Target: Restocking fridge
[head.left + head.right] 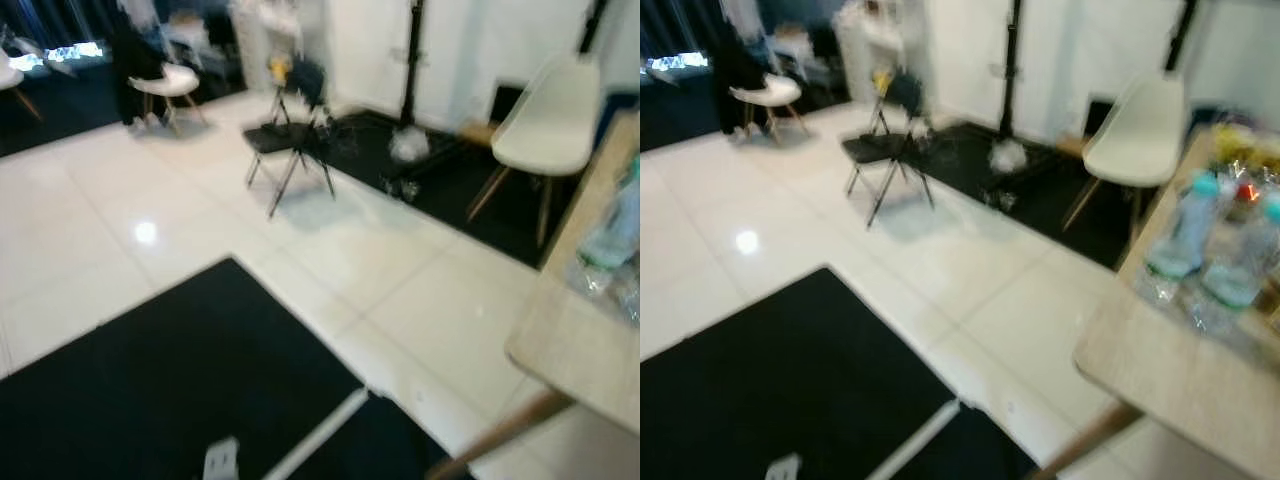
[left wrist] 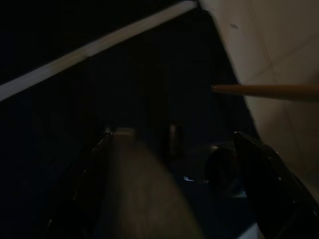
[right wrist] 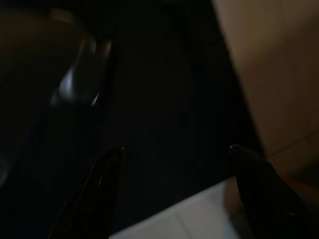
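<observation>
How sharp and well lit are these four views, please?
Both eye views are motion-blurred, smearing the water bottles on the wooden table; glare spot on the white floor. Both wrist views are very dark, fingers mere silhouettes.

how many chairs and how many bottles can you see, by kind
white shell chairs: 3 — one by the table, two far back on the robot's left
black folding chair: 1
clear water bottles with teal caps on the wooden table: 2 — and
total: 6
</observation>
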`<state>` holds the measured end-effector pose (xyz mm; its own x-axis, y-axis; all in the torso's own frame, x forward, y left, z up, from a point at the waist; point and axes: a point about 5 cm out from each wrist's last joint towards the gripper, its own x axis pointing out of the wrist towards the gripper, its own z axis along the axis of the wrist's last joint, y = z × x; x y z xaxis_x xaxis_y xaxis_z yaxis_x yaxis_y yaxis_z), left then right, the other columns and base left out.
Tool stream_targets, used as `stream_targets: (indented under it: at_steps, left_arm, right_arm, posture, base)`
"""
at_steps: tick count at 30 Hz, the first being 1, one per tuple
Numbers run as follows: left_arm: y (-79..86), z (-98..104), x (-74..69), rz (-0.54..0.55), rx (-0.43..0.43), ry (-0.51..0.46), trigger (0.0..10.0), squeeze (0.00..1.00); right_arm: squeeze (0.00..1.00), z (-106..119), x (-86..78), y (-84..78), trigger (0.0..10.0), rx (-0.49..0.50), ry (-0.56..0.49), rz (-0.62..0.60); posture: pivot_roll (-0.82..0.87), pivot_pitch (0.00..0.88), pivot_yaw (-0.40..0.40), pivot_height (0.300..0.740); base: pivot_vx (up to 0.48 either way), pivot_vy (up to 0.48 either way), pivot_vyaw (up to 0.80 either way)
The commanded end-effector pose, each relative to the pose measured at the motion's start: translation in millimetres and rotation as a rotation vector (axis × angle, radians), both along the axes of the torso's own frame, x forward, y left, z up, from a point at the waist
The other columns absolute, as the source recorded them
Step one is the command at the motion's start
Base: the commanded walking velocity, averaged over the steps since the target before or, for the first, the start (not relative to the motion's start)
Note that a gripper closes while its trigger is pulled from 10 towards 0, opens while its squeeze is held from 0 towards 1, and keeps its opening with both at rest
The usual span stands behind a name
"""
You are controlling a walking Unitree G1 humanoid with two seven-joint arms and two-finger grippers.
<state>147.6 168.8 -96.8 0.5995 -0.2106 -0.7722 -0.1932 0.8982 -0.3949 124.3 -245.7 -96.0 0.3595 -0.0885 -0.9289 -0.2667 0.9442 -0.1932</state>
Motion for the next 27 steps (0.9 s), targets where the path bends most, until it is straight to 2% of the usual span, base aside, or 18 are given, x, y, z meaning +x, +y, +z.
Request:
stream_targets:
  at_steps: [1,11,14,22,27]
  left_arm:
    - [0.3,-1.3,-3.3,-0.001,0.001,0.011,10.0,0.00]
    - [10.8,-1.5,-7.3,0.000,0.019,0.014,10.0,0.00]
    - [13.7,-1.2,-7.6,-0.001,0.025,0.013,10.0,0.00]
    - [14.0,-1.2,-7.7,-0.002,0.026,0.013,10.0,0.00]
    - [12.5,-1.0,-6.7,-0.004,0.022,0.011,10.0,0.00]
  right_arm:
    - [0.00,-4.5,-11.0,4.4,10.0,0.014,0.030,-0.007]
    - [0.00,-9.2,-19.7,13.7,10.0,0.032,0.050,-0.012]
    - [0.00,-10.5,-17.5,21.2,10.0,0.040,0.052,-0.010]
    - [0.00,-10.2,-10.2,28.6,10.0,0.045,0.041,-0.005]
    - [0.00,-10.0,-13.5,23.9,10.0,0.039,0.041,-0.008]
  posture:
    - [-0.13,0.000,0.030,0.740]
    - [-0.11,0.000,0.049,0.740]
    - [-0.11,0.000,0.049,0.740]
    - [-0.11,0.000,0.052,0.740]
    - [-0.11,0.000,0.047,0.740]
  base:
    - [0.341,0.000,0.00]
    - [0.340,0.000,0.00]
    - [0.342,0.000,0.00]
    - [0.339,0.000,0.00]
    - [0.340,0.000,0.00]
